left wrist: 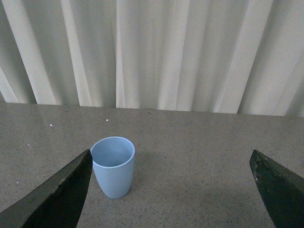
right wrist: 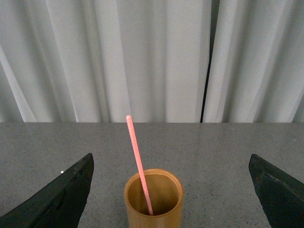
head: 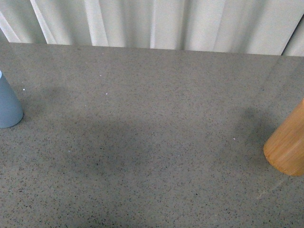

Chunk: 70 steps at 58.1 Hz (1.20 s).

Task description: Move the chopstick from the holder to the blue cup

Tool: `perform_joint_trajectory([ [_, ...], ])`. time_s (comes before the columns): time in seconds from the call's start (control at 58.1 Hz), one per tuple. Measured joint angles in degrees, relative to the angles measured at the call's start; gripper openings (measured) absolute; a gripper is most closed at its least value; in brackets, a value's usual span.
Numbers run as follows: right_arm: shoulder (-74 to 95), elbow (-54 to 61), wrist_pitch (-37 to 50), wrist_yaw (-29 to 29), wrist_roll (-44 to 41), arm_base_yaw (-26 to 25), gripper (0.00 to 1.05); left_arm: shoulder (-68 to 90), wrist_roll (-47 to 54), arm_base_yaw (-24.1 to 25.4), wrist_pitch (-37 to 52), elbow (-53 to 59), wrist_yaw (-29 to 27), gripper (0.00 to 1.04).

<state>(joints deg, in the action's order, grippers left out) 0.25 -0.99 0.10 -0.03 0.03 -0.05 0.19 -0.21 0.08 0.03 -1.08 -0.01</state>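
The blue cup (left wrist: 113, 166) stands upright and empty on the grey stone table; in the front view the blue cup (head: 7, 107) shows at the far left edge. My left gripper (left wrist: 171, 164) is open, held back from the cup, which sits just inside one finger (left wrist: 57, 194). The wooden holder (right wrist: 153, 199) stands upright with one salmon-pink chopstick (right wrist: 137, 161) leaning in it. In the front view the holder (head: 287, 145) is at the far right edge, its top cut off. My right gripper (right wrist: 171, 164) is open, set back from the holder, with nothing between its fingers.
The speckled grey table (head: 152, 142) stretches between cup and holder. A white pleated curtain (head: 156, 21) hangs along the table's far edge. Neither arm shows in the front view.
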Motion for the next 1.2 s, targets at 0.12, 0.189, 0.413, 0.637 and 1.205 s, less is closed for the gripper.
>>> perform_joint_trajectory([
  [0.12,0.0,0.0,0.0,0.0,0.0,0.0,0.95,0.0,0.0,0.0,0.0,0.0,0.0,0.98],
  [0.189,0.0,0.0,0.0,0.0,0.0,0.0,0.95,0.0,0.0,0.0,0.0,0.0,0.0,0.98],
  [0.413,0.0,0.0,0.0,0.0,0.0,0.0,0.95,0.0,0.0,0.0,0.0,0.0,0.0,0.98],
  [0.637,0.0,0.0,0.0,0.0,0.0,0.0,0.95,0.0,0.0,0.0,0.0,0.0,0.0,0.98],
  [1.205,0.0,0.0,0.0,0.0,0.0,0.0,0.95,0.0,0.0,0.0,0.0,0.0,0.0,0.98],
])
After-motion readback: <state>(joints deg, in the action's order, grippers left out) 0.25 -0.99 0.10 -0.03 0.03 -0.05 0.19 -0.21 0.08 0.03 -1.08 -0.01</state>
